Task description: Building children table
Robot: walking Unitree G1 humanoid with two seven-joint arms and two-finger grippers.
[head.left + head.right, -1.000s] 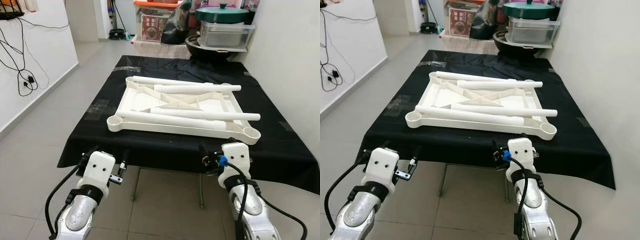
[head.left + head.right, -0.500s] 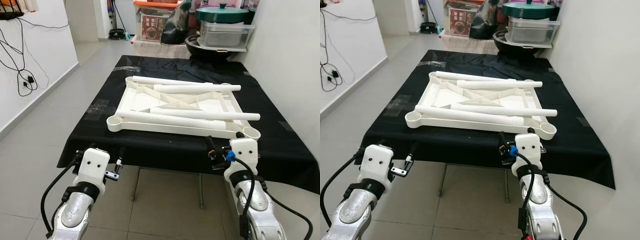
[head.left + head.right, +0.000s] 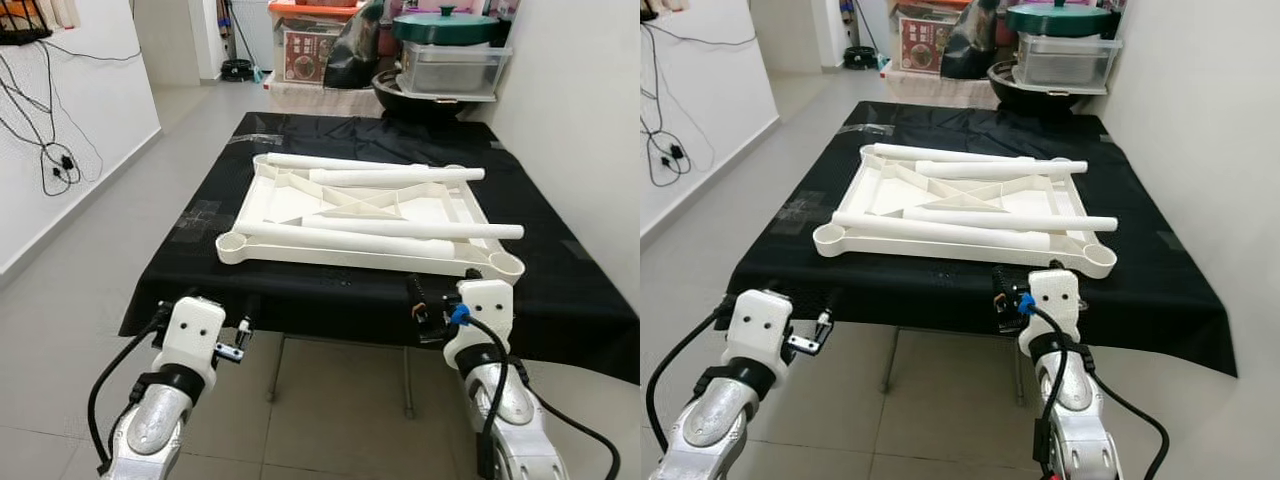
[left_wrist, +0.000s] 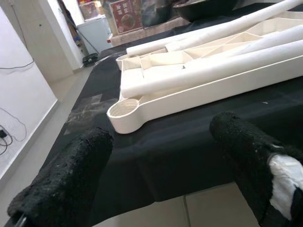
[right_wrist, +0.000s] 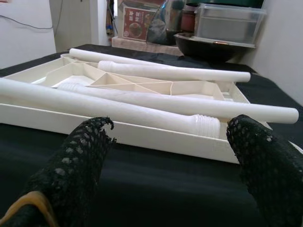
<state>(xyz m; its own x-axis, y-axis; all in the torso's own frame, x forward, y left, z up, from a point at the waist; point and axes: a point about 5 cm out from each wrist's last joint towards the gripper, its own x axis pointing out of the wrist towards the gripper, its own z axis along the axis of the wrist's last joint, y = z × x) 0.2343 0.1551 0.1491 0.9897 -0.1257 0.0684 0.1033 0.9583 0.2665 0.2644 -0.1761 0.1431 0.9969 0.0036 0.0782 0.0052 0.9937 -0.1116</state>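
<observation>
While upturned, white tabletop (image 3: 365, 215), four tubular legs (image 3: 340, 240)

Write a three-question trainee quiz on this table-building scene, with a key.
1. How many white leg tubes lie on the upturned tabletop?
2. True or false: the right gripper grips a tube.
3. The cloth under the parts is: A white, B black, C green?

Key: 1. Four. 2. False; both it and the left gripper are open and short of the parts. 3. B.
</observation>
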